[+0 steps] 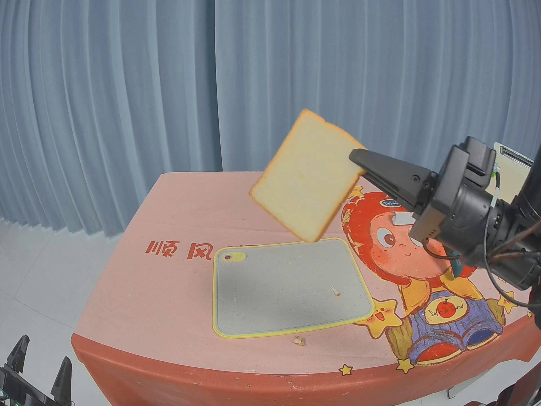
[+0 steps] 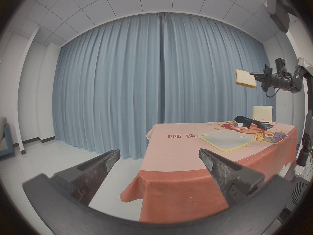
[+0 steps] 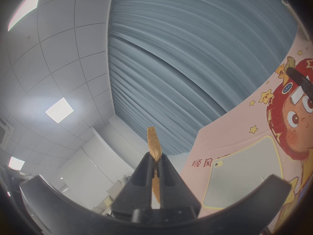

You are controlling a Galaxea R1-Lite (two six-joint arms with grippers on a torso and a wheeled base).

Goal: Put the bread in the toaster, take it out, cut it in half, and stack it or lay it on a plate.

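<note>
At frame centre the right jaws pinch the pale, brown-crusted bread slice (image 1: 307, 179) tilted above the grey yellow-rimmed cutting board (image 1: 282, 288), left jaws gaping at lower left; it seems bound for cutting, needing a flat, gentle set-down.

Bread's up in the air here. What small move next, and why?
Probably lower the right gripper toward the cutting board: its jaws pinch the bread by one edge, and the slice hangs tilted above the board.
</note>
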